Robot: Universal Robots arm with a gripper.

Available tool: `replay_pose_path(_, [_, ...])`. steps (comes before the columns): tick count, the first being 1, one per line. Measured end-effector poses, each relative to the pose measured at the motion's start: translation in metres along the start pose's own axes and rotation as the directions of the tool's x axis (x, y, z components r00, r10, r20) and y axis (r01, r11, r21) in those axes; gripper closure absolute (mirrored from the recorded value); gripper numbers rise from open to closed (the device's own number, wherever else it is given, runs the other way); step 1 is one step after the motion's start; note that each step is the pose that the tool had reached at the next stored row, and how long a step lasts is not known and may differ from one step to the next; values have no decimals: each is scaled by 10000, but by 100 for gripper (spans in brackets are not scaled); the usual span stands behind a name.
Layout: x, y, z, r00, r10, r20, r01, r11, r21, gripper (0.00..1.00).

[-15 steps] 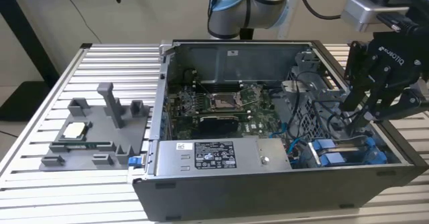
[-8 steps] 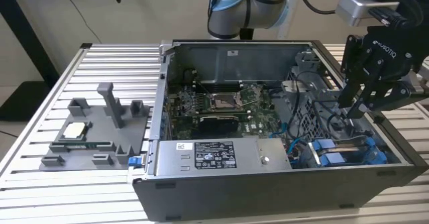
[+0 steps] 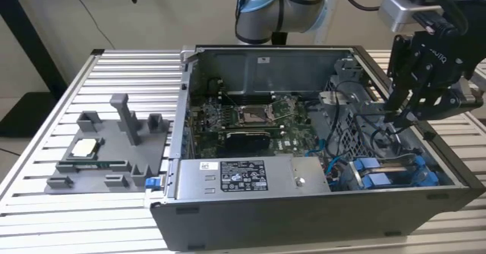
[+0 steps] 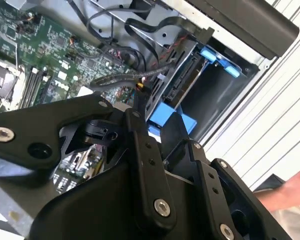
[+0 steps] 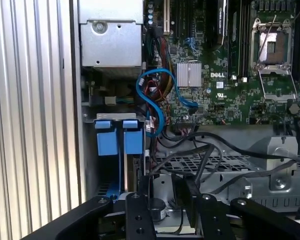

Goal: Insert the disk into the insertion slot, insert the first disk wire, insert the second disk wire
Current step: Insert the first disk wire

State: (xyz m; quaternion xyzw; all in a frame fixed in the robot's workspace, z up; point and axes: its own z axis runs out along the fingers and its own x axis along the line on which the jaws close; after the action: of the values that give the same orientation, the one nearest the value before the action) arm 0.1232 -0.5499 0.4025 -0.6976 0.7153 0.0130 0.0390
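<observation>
blue-framed silver-grey disk [image 3: 370,172] looks seated in the grey metal insertion slot [image 4: 215,92] at the near right, black end effector [image 3: 402,117] spread, empty just above, both wires seemingly left.

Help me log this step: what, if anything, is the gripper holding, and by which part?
Nothing, it seems: the gripper is open, nothing between its fingers. A black wire ends beside one fingertip; contact cannot be told.

A person's blurred arm [image 4: 289,192] is cut off by the second wrist view's edge.
</observation>
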Motion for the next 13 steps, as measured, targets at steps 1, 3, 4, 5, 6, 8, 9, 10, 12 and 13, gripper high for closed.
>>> replay_pose_path(1, [-11, 0, 2, 10000, 0, 1, 0, 10000, 4, 60])
replay_pose_path(3, [-38, 3, 22, 10000, -1, 15, 1, 10000, 14, 60])
replay_pose_path(4, [-49, 3, 36, 10000, -3, 23, 3, 10000, 21, 60])
replay_pose_path(5, [-58, 4, 52, 10000, -7, 28, 7, 10000, 29, 60])
replay_pose_path(6, [-65, 5, 62, 10000, -11, 30, 11, 10000, 37, 60])
replay_pose_path(8, [-67, 5, 69, 10000, -21, 43, 21, 10000, 44, 60])
replay_pose_path(9, [-67, 5, 68, 10000, -25, 51, 25, 10000, 46, 62])
replay_pose_path(10, [-67, 5, 68, 10000, -27, 69, 27, 10000, 47, 62])
replay_pose_path(12, [-68, 5, 69, 9999, -28, 102, 28, 10000, 47, 75])
replay_pose_path(13, [-68, 5, 69, 9999, -28, 111, 27, 10000, 47, 75])
